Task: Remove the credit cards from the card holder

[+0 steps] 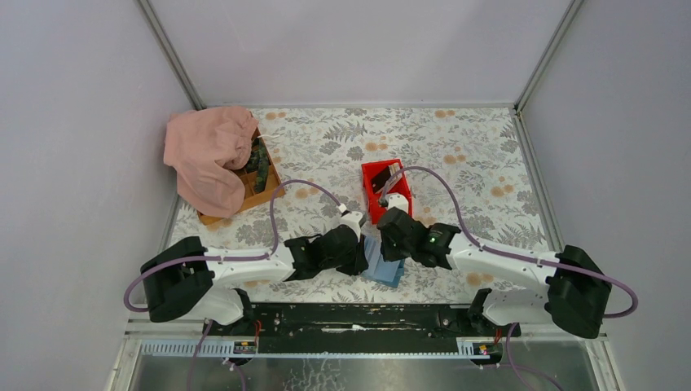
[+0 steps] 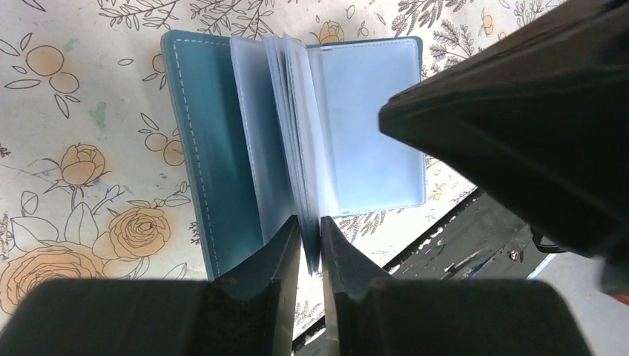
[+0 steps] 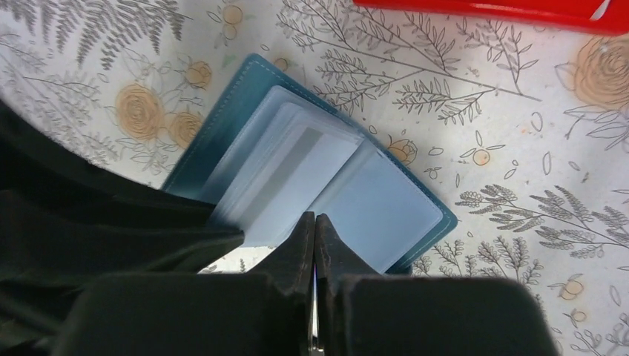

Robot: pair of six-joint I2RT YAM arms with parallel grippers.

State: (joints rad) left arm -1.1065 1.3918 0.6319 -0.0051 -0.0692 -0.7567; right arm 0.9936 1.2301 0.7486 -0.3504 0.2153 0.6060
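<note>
Left wrist view: left gripper (image 2: 310,226) nips the clear sleeves (image 2: 371,126) of the open blue folding card holder (image 2: 204,148), near edge of the floral-patterned table (image 2: 89,222); right gripper (image 3: 315,219) pinched closed at a sleeve. Most pockets look emptied.

Three plain gray walls (image 1: 358,49) stand around the bench (image 1: 456,155). Thin metal posts (image 1: 169,54) run up the two far corners. The bench has a pale cover with gray leaves and orange flowers on it. A black rail (image 1: 358,314) runs along the near edge. In the far left corner a pink cloth (image 1: 208,155) hangs over a wooden box (image 1: 265,191). The light is soft and even.
</note>
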